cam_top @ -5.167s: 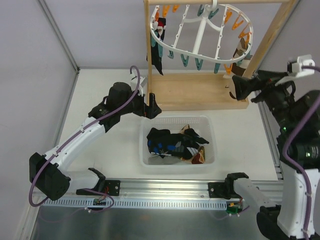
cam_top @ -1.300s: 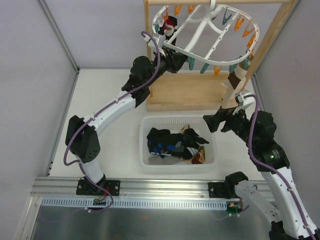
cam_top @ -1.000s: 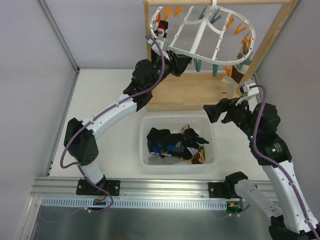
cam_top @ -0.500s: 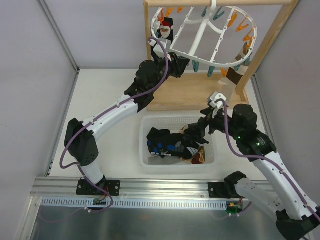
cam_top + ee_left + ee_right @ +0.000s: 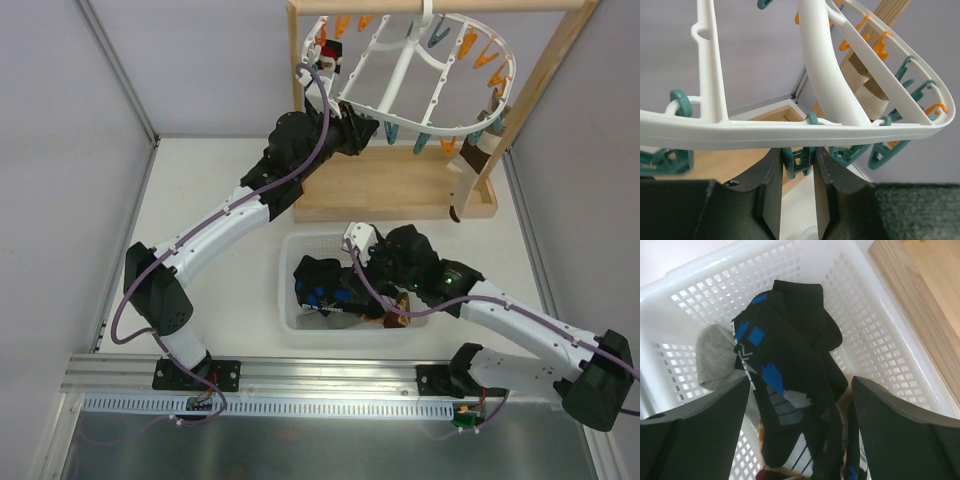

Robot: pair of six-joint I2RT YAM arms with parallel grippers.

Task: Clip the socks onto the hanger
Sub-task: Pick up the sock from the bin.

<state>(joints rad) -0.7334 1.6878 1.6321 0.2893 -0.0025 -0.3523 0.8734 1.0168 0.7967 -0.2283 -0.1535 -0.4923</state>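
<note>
Socks (image 5: 790,370) lie in the basket (image 5: 875,340), right end effector (image 5: 800,385) open just above them; beyond the basket, left end effector (image 5: 797,159) pinches the hanger's (image 5: 790,132) teal clothespin (image 5: 799,169).

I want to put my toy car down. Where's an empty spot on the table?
Bare table lies between the left wall and the left arm, and a smaller patch between that arm and the white basket. The basket is crowded: socks piled inside, the right hand over them.

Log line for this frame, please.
left claw: straddling teal plastic clothespin on white plastic oval hanger, grip unclear | right claw: open over black blue-marked fabric sock in white mesh basket
</note>
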